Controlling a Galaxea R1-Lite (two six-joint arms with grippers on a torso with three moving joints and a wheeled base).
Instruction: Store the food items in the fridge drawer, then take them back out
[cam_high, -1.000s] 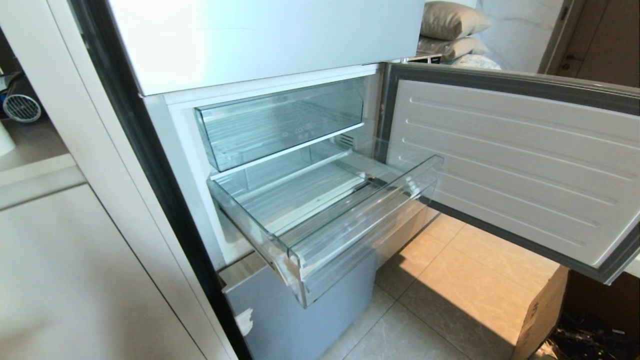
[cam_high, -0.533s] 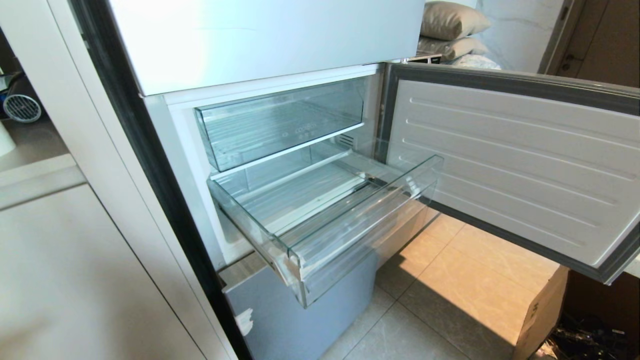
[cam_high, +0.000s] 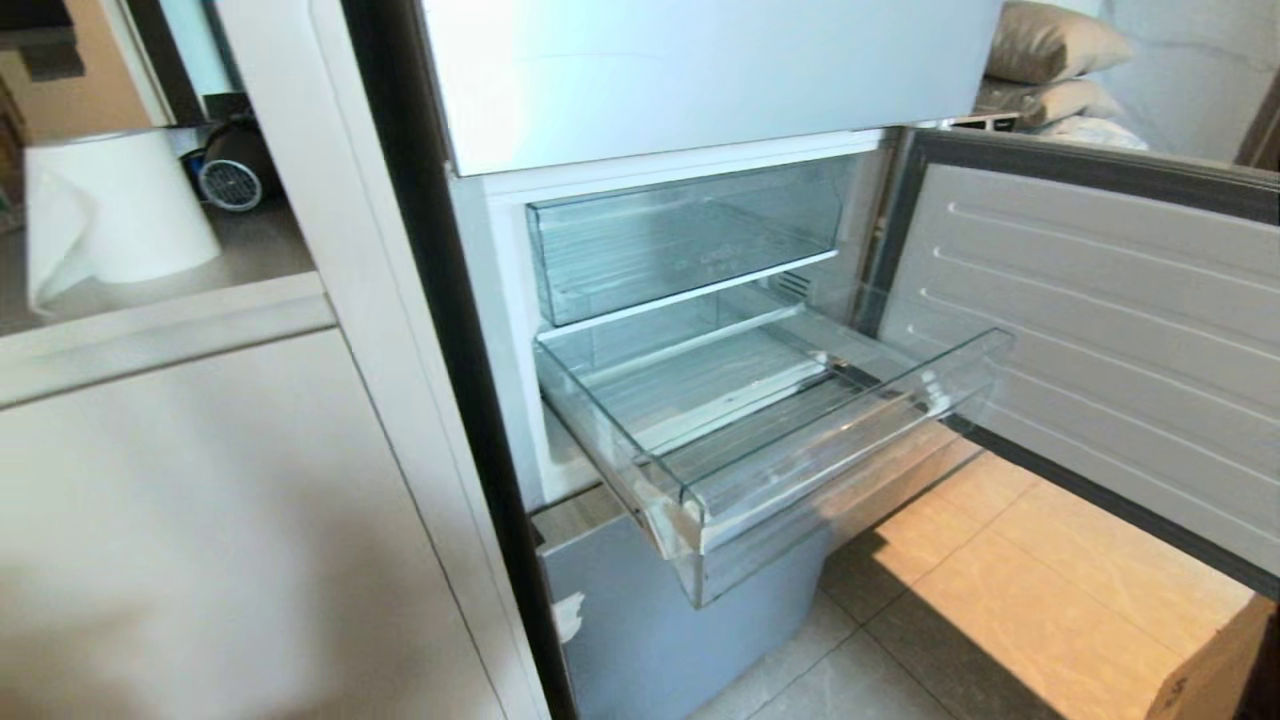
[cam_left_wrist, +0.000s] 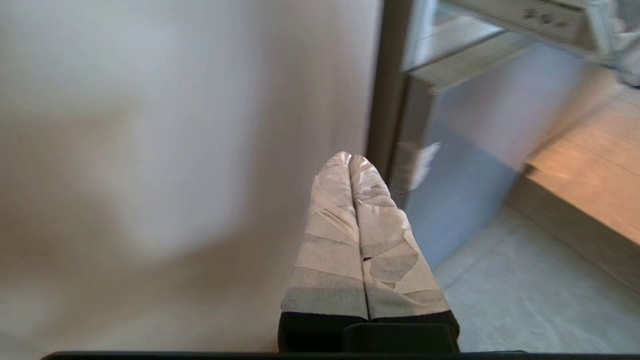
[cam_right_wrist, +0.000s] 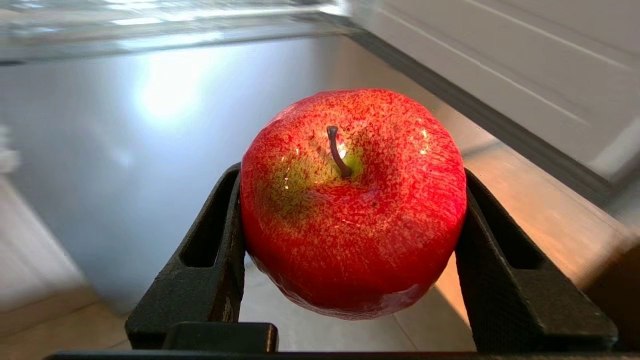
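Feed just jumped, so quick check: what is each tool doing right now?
Left tool: closed, empty, idle beside the fridge.
Right tool: closed on the apple, clear of the floor.

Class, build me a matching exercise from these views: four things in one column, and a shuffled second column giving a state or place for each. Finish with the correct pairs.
Things
1. apple
2. fridge drawer
3. left end effector
4. paper towel roll

States or places
A. pulled out, nothing inside
B. shut, holding nothing
C. standing on the counter beside the fridge
D. clamped in the right end effector

Pairs: 1-D, 2-A, 3-B, 4-C
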